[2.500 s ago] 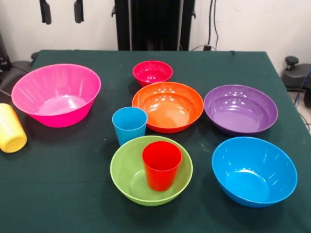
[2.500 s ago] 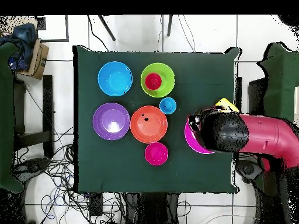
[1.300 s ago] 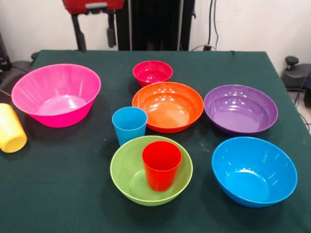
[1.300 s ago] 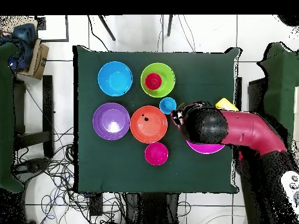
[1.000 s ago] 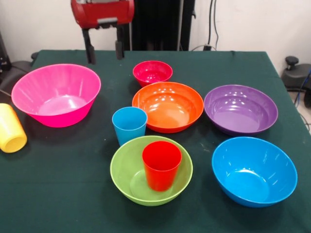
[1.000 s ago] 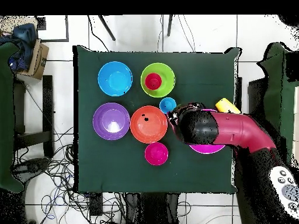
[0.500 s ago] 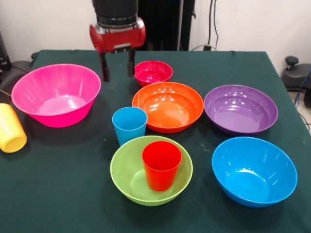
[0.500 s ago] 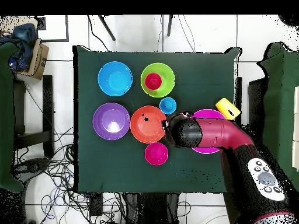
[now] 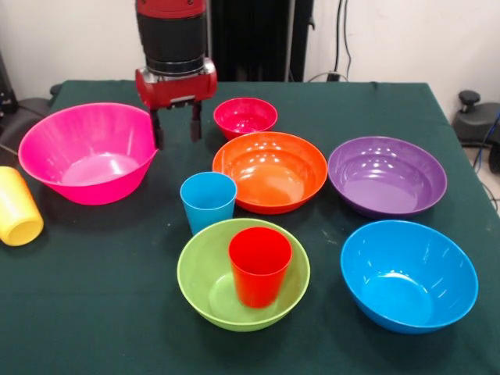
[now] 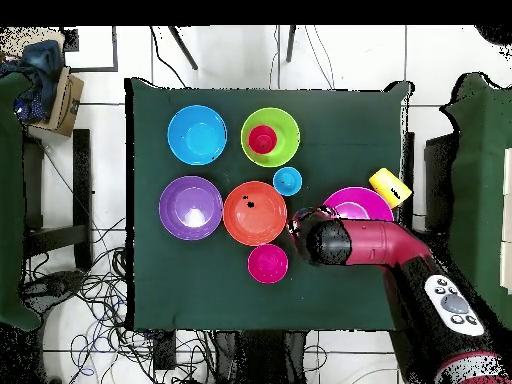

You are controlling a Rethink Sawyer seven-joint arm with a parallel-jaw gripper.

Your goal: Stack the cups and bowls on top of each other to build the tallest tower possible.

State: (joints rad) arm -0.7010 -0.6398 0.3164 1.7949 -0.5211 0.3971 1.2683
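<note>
The gripper (image 9: 175,125), jaws apart and empty, had swung in over about two seconds from the counter's (image 9: 367,109) edge and come down low between the hot pink bowl (image 9: 90,152) and the small pink-red bowl (image 9: 245,116). It hung just at twelve o'clock of the light blue cup (image 9: 208,201), probably its target. No tower existed yet: only the red cup (image 9: 259,266) stood inside the lime green bowl (image 9: 211,285). A yellow cup (image 9: 17,207) lay tipped at nine o'clock.

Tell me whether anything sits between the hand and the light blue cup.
Nothing visible does. The open hand hangs between the large hot pink plastic bowl and the orange plastic bowl; only bare green tablecloth separates it from the light blue plastic cup.
</note>
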